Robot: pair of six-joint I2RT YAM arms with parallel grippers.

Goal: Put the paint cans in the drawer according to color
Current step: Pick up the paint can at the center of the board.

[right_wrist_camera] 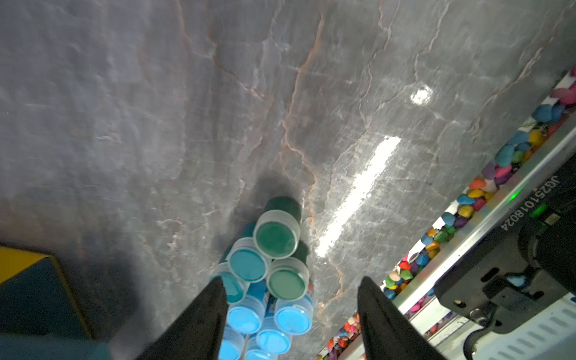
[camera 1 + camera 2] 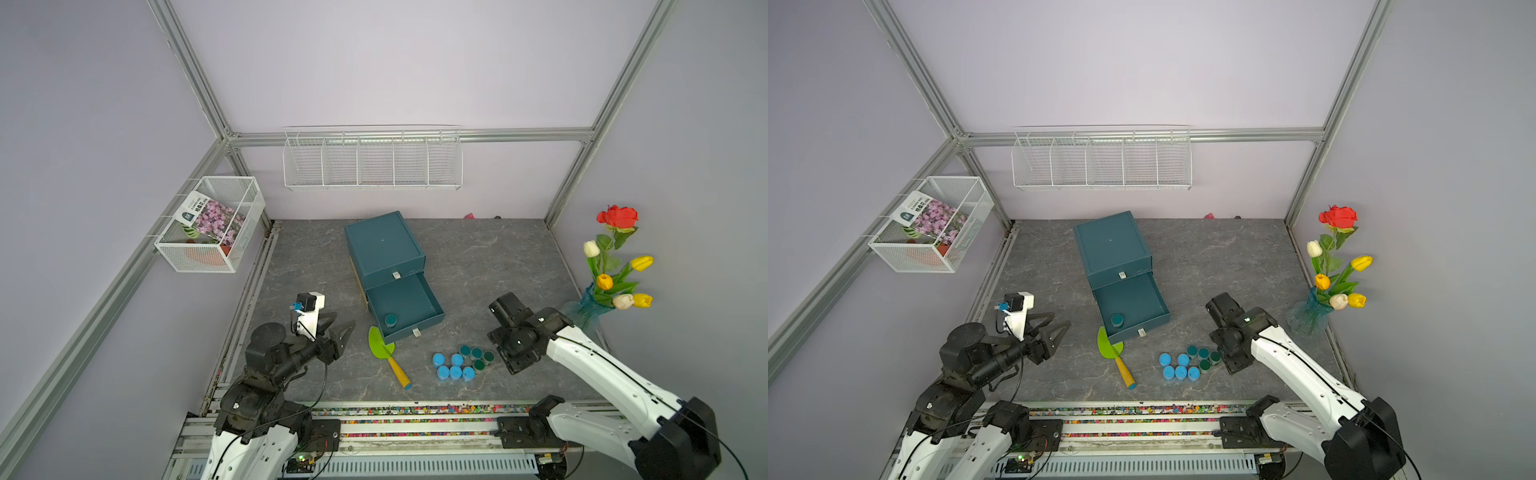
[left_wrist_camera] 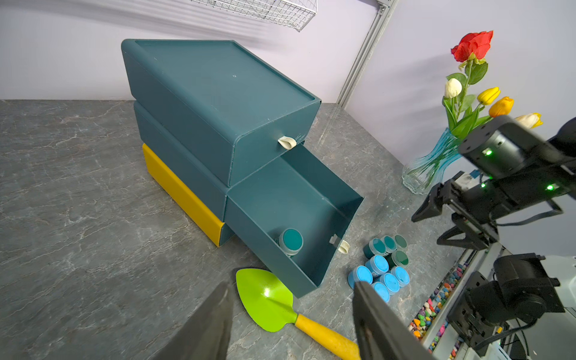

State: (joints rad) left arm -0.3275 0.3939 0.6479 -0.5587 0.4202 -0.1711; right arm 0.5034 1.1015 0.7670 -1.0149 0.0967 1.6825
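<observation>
Status: right gripper point(image 1: 290, 280) hangs over the can cluster, jaws spread, nothing between them. The left gripper point(image 2: 345, 318) sits well off to the side of the stacked plastic drawer unit point(image 2: 382, 245) (teal over a yellow base), jaws also spread and empty.

Where the cans are:
- One small round dark-teal lidded paint can point(image 2: 390, 319) already stands in the pulled-out middle drawer point(image 2: 415, 297). It is in the front corner on the side of the lime-green trowel with the yellow handle point(image 2: 380, 347).
- The rest are on the grey marble-look bench point(image 2: 478, 266) in front of that drawer: about five light-blue cans point(image 2: 451, 368) and four dark teal-to-green cans point(image 2: 478, 356). All are upright and packed touching.
- No white ones in view.

Handling, my read:
- They look like tiny rigid plastic tubs: light, smooth-walled, with clear-rimmed lids. They shouldn't crush, but will likely slip or tip if caught off-centre, and neighbours topple easily.
- There is no gap inside the pack for a finger, so take an outer one first. The green can at the cluster's edge point(image 1: 276, 238) looks freest.
- Come straight down and pinch across the body just under the lid, not on the lid alone. I can't tell how tight the lids sit.
- The dark shades differ (teal vs greener), so check before picking a drawer.
</observation>
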